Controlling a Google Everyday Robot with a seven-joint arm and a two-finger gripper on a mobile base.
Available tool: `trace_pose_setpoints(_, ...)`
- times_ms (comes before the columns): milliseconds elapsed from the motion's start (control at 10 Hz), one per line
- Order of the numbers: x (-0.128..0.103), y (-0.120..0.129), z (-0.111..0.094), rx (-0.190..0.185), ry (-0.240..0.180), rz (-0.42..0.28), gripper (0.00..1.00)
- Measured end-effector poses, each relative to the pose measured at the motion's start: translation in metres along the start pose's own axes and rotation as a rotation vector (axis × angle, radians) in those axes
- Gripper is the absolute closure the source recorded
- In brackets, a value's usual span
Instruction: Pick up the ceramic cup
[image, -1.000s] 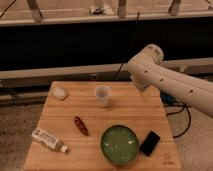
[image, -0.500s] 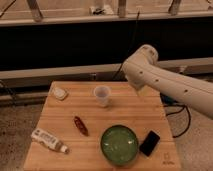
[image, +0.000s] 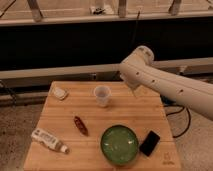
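The ceramic cup (image: 102, 95) is small, white and tapered, and stands upright on the back middle of the wooden table (image: 125, 117). My white arm (image: 165, 85) reaches in from the right, with its bend above the table's back right edge. My gripper (image: 132, 89) shows only as a short white end poking down below the arm, to the right of the cup and apart from it. It holds nothing that I can see.
A large green bowl (image: 119, 144) sits at the front middle, with a black phone (image: 149, 143) to its right. A dark red object (image: 80, 125) lies left of centre. A white tube (image: 48, 140) lies at the front left and a small white item (image: 60, 93) at the back left.
My arm has shifted a little to the left, bringing its end closer to the cup. The objects on the table have not moved.
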Motion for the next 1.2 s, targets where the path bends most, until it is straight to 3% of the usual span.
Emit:
trace_pose_setpoints(600, -0.014, -0.020, 0.009, 0.053, -0.041, -0.046, 0.20)
trace_pose_setpoints(1200, -0.037, -0.031, 0.035, 0.087, -0.108, -0.106, 0.20)
